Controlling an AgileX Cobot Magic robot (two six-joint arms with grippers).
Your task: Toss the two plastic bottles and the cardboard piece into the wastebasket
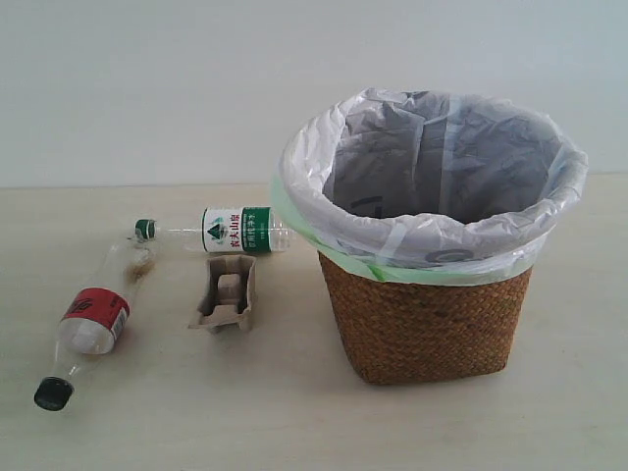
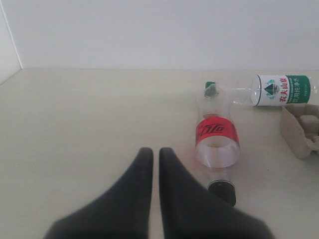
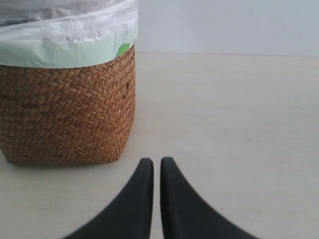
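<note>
The red-label bottle [image 1: 90, 324] lies on the table at the left with its black cap toward the front; the left wrist view shows this bottle [image 2: 216, 142] too. The green-label bottle [image 1: 221, 231] lies behind it, also on its side [image 2: 279, 90]. Between them and the basket rests the cardboard piece [image 1: 226, 294], partly seen at a frame edge [image 2: 300, 128]. The wicker wastebasket [image 1: 432, 314] with its white bag stands at the right [image 3: 65, 114]. My left gripper [image 2: 155, 152] is shut and empty, beside the red bottle's cap. My right gripper [image 3: 156, 162] is shut and empty, near the basket's base.
A pale wooden table [image 1: 294, 422] carries everything, with a plain white wall behind. Neither arm shows in the exterior view.
</note>
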